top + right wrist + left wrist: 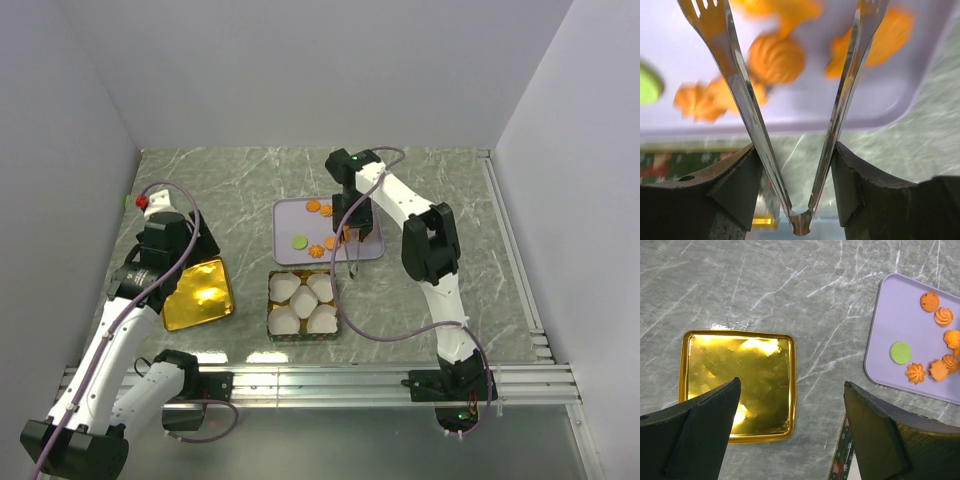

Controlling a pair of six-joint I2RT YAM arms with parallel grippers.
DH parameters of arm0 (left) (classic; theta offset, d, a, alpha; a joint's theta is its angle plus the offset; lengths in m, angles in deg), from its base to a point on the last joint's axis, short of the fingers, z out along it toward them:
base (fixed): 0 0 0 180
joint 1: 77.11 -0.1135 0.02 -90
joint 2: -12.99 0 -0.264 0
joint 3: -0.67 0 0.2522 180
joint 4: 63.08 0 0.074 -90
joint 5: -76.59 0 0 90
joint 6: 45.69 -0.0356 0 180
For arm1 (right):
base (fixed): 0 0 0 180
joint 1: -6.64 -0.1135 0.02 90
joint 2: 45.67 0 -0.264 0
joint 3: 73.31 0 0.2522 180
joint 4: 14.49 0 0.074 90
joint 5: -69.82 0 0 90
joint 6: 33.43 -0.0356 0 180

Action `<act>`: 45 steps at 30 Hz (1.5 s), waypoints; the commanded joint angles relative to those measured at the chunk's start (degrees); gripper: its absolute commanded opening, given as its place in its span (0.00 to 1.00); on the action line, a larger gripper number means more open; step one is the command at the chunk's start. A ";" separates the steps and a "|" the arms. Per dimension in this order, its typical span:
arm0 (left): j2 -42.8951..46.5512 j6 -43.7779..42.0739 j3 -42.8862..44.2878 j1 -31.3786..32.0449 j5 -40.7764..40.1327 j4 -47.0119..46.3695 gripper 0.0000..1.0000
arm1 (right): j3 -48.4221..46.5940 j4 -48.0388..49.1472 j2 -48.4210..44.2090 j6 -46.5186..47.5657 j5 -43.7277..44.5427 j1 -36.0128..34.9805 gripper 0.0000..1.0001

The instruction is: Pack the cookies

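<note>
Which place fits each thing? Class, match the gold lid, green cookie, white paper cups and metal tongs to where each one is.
Things:
1 gold lid
2 green cookie
3 white paper cups
4 metal tongs

Places:
A on the lavender tray
B inside the square tin
C gripped by the right end effector
D flat on the marble table

Pairs: 1-D, 2-A, 3-B, 4-C.
</note>
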 commanded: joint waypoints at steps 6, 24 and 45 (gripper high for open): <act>-0.31 -1.04 -0.01 -0.10 0.93 -2.20 0.89 | 1.37 9.52 1.63 -0.33 7.62 1.06 0.66; -0.22 -0.86 -0.01 0.60 0.49 -2.20 0.89 | 12.61 16.65 -3.19 -1.21 7.80 1.06 0.93; 0.48 -0.60 -0.09 0.60 0.14 -2.02 0.89 | 20.79 19.73 -4.96 -3.58 7.44 0.45 0.61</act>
